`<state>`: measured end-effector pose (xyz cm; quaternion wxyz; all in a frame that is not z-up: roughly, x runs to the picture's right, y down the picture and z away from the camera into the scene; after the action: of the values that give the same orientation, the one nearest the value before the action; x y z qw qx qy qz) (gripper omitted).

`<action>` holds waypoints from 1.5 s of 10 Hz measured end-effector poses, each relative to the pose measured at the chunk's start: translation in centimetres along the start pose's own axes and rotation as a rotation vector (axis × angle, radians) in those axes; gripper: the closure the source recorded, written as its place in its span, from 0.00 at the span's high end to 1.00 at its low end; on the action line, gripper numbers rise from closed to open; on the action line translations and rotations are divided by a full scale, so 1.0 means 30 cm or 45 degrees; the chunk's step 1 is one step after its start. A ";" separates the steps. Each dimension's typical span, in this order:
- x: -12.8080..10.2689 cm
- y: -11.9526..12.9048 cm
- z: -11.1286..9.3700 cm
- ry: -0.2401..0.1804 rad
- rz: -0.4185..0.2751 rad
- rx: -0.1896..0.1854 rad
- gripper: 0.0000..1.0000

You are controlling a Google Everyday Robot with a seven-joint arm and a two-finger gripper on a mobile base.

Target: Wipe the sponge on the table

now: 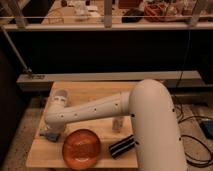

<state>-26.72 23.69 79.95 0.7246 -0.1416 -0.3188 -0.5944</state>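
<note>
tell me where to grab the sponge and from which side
Probably from straight above, pinching across its outer edges. The sponge lies flat and thin on the table, so a side approach would scrape the wood, and the orange plate sits close beside it. The gripper hangs right over it.
</note>
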 end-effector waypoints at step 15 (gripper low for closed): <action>0.061 0.009 -0.014 -0.007 0.076 -0.009 0.03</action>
<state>-26.16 22.10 80.85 0.7407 -0.1552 -0.3143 -0.5732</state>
